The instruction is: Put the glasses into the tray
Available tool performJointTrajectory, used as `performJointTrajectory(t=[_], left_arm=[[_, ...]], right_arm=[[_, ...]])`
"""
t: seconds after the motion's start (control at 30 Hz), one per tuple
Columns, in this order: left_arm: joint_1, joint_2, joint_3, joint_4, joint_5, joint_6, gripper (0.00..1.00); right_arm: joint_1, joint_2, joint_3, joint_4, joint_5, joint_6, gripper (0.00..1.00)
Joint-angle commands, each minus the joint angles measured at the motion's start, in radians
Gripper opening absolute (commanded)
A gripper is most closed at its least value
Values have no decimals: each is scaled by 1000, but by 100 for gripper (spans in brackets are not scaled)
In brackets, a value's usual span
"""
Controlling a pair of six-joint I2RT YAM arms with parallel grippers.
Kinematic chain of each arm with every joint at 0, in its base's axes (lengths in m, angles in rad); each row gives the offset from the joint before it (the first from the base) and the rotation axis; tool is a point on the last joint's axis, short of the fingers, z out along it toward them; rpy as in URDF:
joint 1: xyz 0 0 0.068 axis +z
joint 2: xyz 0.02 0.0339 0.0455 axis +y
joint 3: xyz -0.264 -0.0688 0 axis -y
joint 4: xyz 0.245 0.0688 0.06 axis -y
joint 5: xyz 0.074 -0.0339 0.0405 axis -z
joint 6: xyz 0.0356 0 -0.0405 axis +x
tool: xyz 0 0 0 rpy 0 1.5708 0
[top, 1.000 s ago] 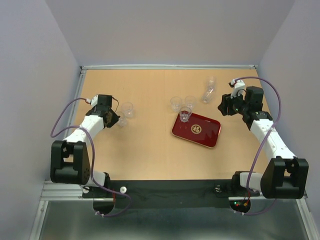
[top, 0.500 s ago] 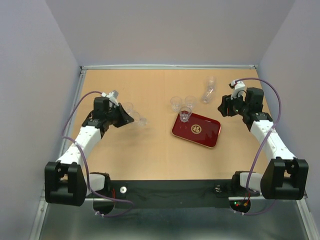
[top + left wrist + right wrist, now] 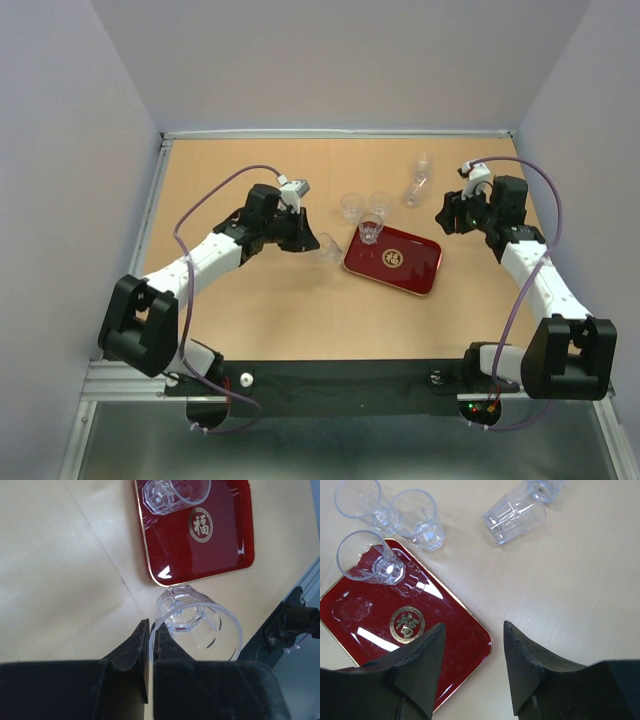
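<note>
Six glasses showing: one in a claw, one on the tray, four out on the bare desk [image 3: 280,300].
Left claw [image 3: 151,632]: clenched tight on a rim, so it's got a glass pinched by the wall, one finger inside and one outside.
Held glass [image 3: 197,625]: clear, tipped over so its base points toward the tray. It hangs just off the tray's left corner. Can't tell if it touches the desk.
Tray [image 3: 415,265]: dark red with a gold edge and a round gold emblem in the middle, sitting flat, right of the desk's centre.
Glass on the tray [image 3: 371,229]: upright, tucked in the far left corner of the tray.
Pair behind the tray [image 3: 351,206]: two upright glasses side by side on the desk, just past the tray's far edge.
Far pair [image 3: 514,512]: one lying on its side with another right at its far end, toward the back right of the desk.
Right claw [image 3: 472,625]: released, fingers spread with nothing between them, hanging over the desk by the tray's far right edge.
</note>
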Motion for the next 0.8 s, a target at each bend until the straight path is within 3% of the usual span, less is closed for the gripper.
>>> performJointTrajectory(t=[0.0, 0.77], left_arm=[[-64, 51, 69, 55, -56, 4, 0], [-247, 324, 285, 92, -321, -24, 0]], right_arm=[[-11, -31, -7, 44, -15, -13, 56], [-13, -37, -10, 42, -24, -16, 56]])
